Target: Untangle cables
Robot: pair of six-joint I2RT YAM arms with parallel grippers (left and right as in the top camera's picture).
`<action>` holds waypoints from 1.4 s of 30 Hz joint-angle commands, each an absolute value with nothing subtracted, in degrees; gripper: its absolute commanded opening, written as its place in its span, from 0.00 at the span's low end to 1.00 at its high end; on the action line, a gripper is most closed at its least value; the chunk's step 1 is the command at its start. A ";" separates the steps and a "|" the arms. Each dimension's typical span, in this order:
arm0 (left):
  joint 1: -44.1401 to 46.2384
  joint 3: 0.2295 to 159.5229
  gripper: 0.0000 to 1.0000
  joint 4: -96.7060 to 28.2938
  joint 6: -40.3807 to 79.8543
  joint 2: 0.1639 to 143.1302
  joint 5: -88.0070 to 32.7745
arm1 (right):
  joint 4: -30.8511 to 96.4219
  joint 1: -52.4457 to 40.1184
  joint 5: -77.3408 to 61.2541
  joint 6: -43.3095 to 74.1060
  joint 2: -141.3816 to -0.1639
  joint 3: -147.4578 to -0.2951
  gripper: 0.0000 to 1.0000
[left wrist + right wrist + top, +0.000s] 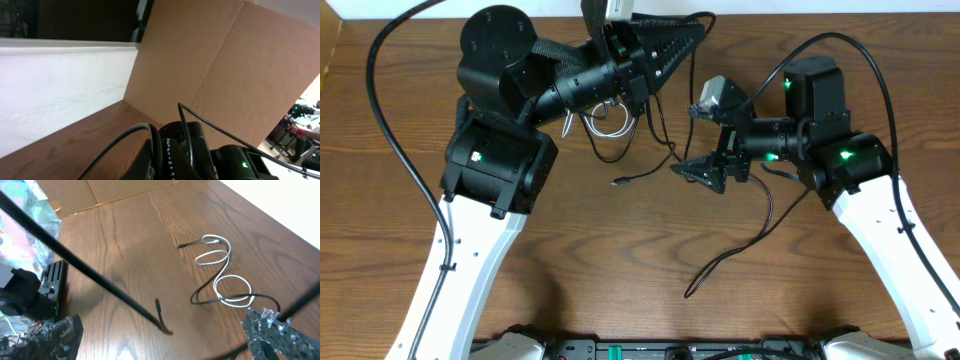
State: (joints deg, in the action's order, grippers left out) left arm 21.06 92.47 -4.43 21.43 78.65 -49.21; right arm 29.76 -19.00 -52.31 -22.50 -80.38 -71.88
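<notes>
The white cable (606, 122) (220, 262) lies in loops on the wooden table (620, 260), partly under my left arm. The black cable (761, 232) (199, 293) crosses those loops and trails toward the front. One small plug end (618, 183) lies near the table's middle. My left gripper (696, 30) (162, 150) is held up at the back, shut on a strand of the black cable (225, 134). My right gripper (696, 146) (165, 340) stands wide open just right of the plug end, gripping nothing. Blurred black strands pass close to its fingers (280, 332).
Thick black arm wires (388, 120) (880, 70) arc over both sides. A white wall stands behind the table and a brown cardboard panel (215, 65) at its side. In the right wrist view, crinkled plastic (25, 210) and a dark device (52, 282) are at the left.
</notes>
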 commanded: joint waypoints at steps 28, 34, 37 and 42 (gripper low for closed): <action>23.97 92.75 0.07 -0.60 25.54 78.11 -50.24 | 30.52 -20.25 -53.49 -16.86 -79.81 -72.31 0.92; 23.92 92.75 0.07 -0.67 23.59 78.22 -46.76 | 37.54 -20.25 -48.97 -15.33 -79.81 -72.31 0.94; 23.92 92.75 0.07 -1.08 23.59 78.46 -43.44 | 38.48 -20.23 -47.57 -14.72 -79.46 -72.31 0.94; 23.92 92.75 0.07 -1.78 23.57 78.56 -41.36 | 41.65 -20.23 -30.96 -11.16 -78.19 -72.31 0.95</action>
